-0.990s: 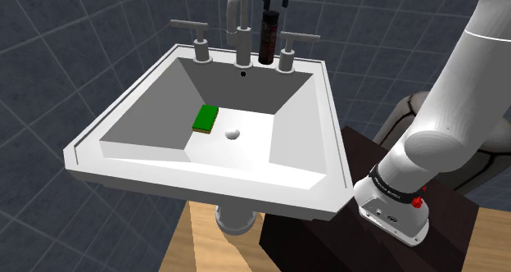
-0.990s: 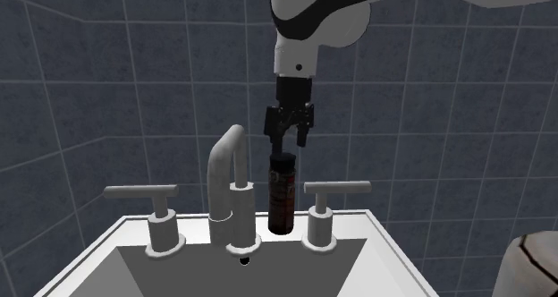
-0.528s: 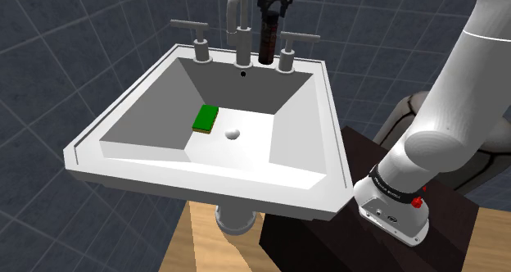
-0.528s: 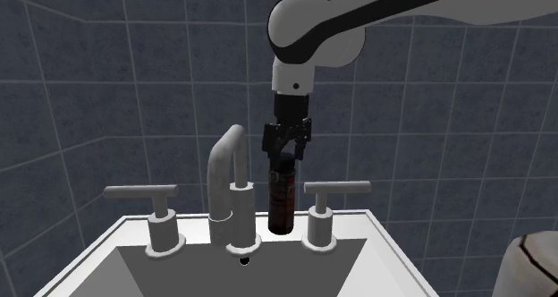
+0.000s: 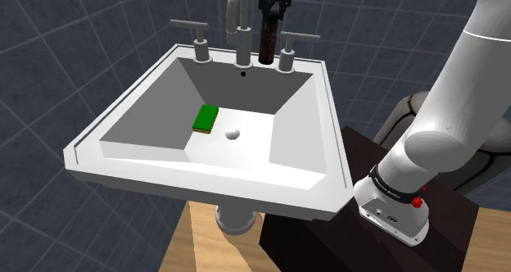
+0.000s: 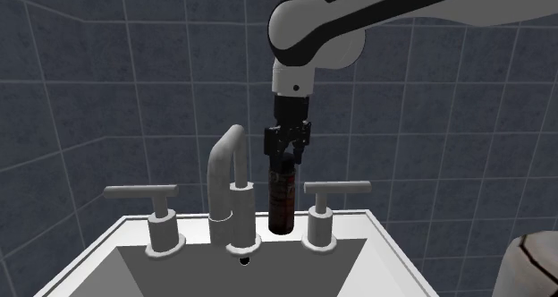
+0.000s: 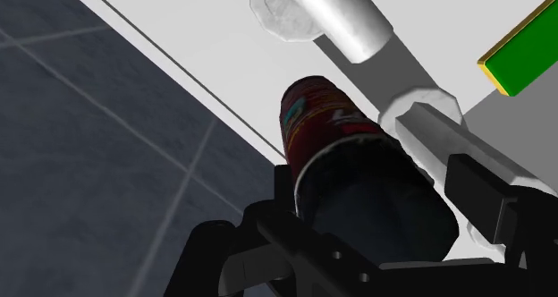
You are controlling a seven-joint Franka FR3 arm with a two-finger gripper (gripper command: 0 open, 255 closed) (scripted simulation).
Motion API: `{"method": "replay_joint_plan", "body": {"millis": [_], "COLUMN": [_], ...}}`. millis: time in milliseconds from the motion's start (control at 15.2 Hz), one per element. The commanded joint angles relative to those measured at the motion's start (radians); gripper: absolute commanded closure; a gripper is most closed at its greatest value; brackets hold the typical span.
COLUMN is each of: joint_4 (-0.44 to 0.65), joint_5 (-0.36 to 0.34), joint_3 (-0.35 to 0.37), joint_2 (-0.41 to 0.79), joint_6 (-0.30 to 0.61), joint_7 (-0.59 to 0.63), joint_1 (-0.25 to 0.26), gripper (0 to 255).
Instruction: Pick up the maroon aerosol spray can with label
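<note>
**A:** Where is the can?

**B:** The can (image 5: 268, 43) stands upright on the back edge of the sink (image 5: 334, 123). It is between the tap (image 5: 239, 16) and the handle (image 5: 288, 49) nearer the shoulder view's right. It has a dark maroon body with a label on its side, and a black cap.

**A:** And the gripper?

**B:** The gripper (image 6: 286, 156) hangs straight down over the can. Its fingers (image 7: 478, 192) are narrow, one on each side of the black cap and not yet closed on it. The can's base rests on the sink's edge.

**A:** Anything in the basin?

**B:** A green sponge (image 5: 206, 118) lies flat on the basin floor. It is just beside the drain (image 5: 232, 133), on the side toward the shoulder view's left.

**A:** What else is on the back edge?

**B:** The other handle (image 5: 196, 37) stands past the tap, well apart from the can. A dark tiled wall (image 6: 89, 89) rises behind the sink.
</note>
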Motion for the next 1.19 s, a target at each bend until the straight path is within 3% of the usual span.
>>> {"method": "replay_joint_plan", "body": {"millis": [0, 1122], "joint_4": [-0.001, 0.253], "joint_5": [0.000, 0.006], "joint_3": [0.000, -0.003], "joint_2": [0.001, 0.039], "joint_6": [0.000, -0.218], "joint_7": [0.000, 0.001], "joint_1": [0.000, -0.008], "gripper": [255, 255]}}
